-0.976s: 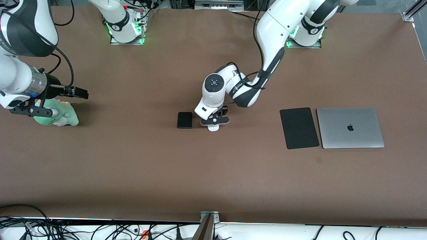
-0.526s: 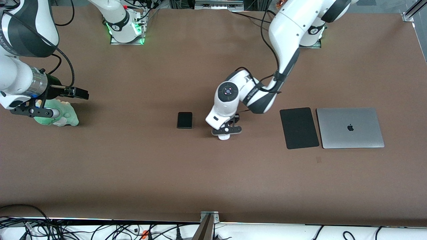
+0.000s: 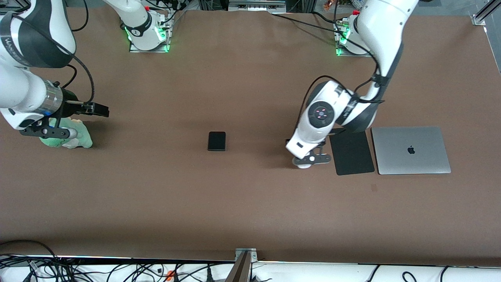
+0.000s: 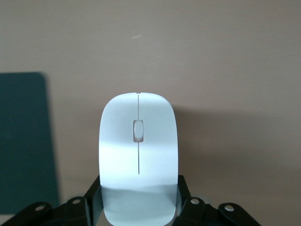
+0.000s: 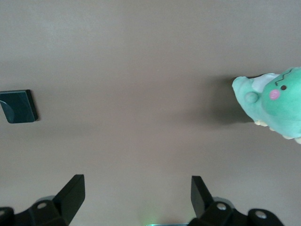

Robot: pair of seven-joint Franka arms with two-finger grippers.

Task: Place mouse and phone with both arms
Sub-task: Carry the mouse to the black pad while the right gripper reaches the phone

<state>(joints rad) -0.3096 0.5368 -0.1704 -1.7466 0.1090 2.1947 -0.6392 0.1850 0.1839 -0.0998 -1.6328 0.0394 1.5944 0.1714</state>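
Left gripper (image 3: 311, 159) clamps the mouse (image 4: 138, 155) by its rear flanks, airborne beside the pad (image 3: 351, 150); glossy, light, likely slippery; phone (image 3: 217, 141) mid-bench; right gripper (image 5: 136, 195) waits, jaws apart.

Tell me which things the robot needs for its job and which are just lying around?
Needed: the mouse, gripped by the left gripper beside the mouse pad; the phone mid-table; the right gripper, open, waiting.

Lying around: the laptop; the green plush toy.
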